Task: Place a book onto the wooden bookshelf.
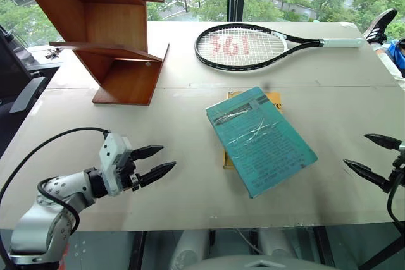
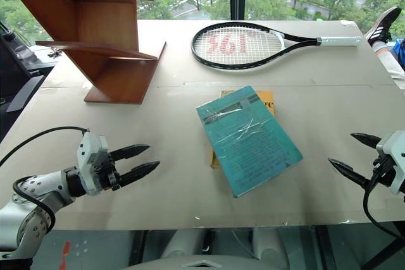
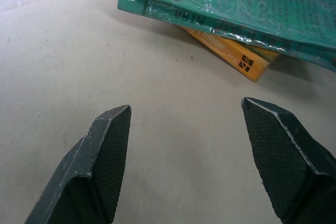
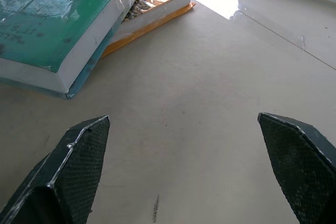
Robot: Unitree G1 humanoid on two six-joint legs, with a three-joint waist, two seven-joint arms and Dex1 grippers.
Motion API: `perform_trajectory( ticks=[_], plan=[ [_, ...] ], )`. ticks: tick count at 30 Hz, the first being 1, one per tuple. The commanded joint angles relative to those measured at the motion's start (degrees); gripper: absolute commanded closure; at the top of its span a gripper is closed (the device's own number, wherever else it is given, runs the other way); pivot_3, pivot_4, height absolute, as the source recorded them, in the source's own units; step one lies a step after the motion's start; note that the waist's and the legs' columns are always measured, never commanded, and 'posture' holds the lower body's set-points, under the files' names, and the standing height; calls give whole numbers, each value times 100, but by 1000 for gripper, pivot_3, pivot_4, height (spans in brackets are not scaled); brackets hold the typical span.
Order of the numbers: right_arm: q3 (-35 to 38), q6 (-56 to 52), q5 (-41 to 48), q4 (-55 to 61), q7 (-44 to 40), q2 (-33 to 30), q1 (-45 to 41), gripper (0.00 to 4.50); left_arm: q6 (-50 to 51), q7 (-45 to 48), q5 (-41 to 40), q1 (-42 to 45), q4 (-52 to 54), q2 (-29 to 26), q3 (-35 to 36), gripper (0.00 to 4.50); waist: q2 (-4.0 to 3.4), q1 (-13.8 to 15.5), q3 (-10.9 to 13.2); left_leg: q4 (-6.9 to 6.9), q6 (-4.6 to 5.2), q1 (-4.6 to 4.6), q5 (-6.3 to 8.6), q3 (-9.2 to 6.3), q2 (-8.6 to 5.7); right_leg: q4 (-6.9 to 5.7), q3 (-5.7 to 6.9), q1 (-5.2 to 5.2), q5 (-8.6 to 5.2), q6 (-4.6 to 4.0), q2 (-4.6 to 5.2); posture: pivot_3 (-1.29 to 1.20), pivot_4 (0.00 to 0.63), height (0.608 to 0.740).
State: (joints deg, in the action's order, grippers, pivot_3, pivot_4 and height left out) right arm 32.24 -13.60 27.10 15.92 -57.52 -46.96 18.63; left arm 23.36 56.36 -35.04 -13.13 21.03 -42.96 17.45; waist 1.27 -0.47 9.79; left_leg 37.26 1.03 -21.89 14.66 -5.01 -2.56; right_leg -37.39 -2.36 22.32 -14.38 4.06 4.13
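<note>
The teal-green book (image 1: 259, 138) lies flat in the middle of the table, resting partly on a smaller yellow book (image 1: 273, 100). The wooden bookshelf (image 1: 104, 30) stands at the far left of the table. My left gripper (image 1: 155, 161) hovers open over the table to the left of the book, pointing toward it. At the right edge my right gripper (image 1: 373, 154) is open too, off the book's right side. The left wrist view shows the book's spine (image 3: 210, 19); its page edge (image 4: 79, 56) appears in the right wrist view. Nothing is between either pair of fingers.
A tennis racket (image 1: 253, 47) lies at the back of the table, handle to the right. A person's shoe (image 1: 381, 25) shows at the far right. Windows stand behind the table. A black cable (image 1: 57, 140) loops from my left arm.
</note>
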Motion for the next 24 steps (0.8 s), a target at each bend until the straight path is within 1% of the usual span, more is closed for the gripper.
perform_trajectory(
  ticks=[1,3,5,7,8,9,10,11,12,13,15,16,20,24],
  plan=[
    [91,-90,62,271,215,-17,-164,0,-158,105,-64,227,106,-99,137,1066,0,1,0,0,0,0,0,0,0,0,0,0,0,0,0,0,150,740],
    [-96,-438,284,670,442,14,-363,0,-142,211,-202,525,182,-135,95,1066,0,5,2,0,0,0,0,-1,0,0,1,0,0,0,0,0,150,740],
    [-222,-789,470,894,490,-51,-501,0,-120,314,-252,658,283,-148,39,1066,-2,2,1,2,0,0,0,-4,3,-2,3,0,1,0,0,0,150,740],
    [-371,-1046,573,1031,607,-117,-777,543,-54,394,-361,796,408,-169,-5,977,-2,-19,1,-1,0,0,0,-1,5,2,1,0,1,-1,-1,0,150,740],
    [-406,-1124,596,1060,653,-131,-876,1013,-20,410,-405,844,457,-173,-15,977,-2,-20,1,-2,0,-3,0,0,5,9,1,1,1,0,-4,0,150,740],
    [-475,-1156,558,1051,652,-183,-973,1145,-35,477,-446,869,469,-172,-15,977,-4,-17,3,-2,0,-5,0,0,5,10,2,2,1,0,-4,0,150,740],
    [-515,-1185,533,1040,640,-222,-1027,1795,-53,525,-466,875,476,-169,-15,977,-6,-13,4,-2,0,-11,0,0,4,17,3,6,2,0,-7,0,150,740],
    [-573,-1222,477,1048,564,-315,-1012,2217,-65,598,-496,860,502,-185,-13,977,-7,-10,4,-2,0,-14,0,0,2,18,4,8,2,1,-6,0,150,740],
    [-613,-1248,439,1056,512,-379,-996,2548,-69,646,-518,849,521,-197,-11,977,-7,-9,4,-4,0,-16,1,-1,2,22,5,9,2,1,-6,0,150,740],
    [-616,-1318,482,1115,371,-485,-903,2992,-77,706,-519,811,563,-222,-9,977,-6,2,4,-5,0,-17,1,0,2,23,5,9,2,1,-6,0,150,740],
    [-580,-1499,569,1253,45,-745,-619,4029,-118,761,-475,726,626,-239,-8,977,-7,22,5,-8,1,-22,1,-7,2,30,14,9,2,1,-6,0,150,740],
    [-580,-1600,576,1331,-129,-897,-435,4468,-144,767,-449,674,659,-233,-12,977,-10,33,6,-9,1,-24,1,-8,2,33,15,9,2,1,-6,0,150,740],
    [-606,-1972,853,1645,-535,-1180,1,4468,-171,709,-428,535,779,-175,-23,977,-9,54,6,-7,8,-29,5,-7,3,44,15,8,2,2,-4,0,150,740],
    [-946,-2094,914,1845,-589,-1172,-3,4468,-207,649,-404,405,889,-126,-33,977,-7,46,5,-5,9,-19,5,-3,8,44,10,1,3,2,-3,0,150,740]
  ],
)
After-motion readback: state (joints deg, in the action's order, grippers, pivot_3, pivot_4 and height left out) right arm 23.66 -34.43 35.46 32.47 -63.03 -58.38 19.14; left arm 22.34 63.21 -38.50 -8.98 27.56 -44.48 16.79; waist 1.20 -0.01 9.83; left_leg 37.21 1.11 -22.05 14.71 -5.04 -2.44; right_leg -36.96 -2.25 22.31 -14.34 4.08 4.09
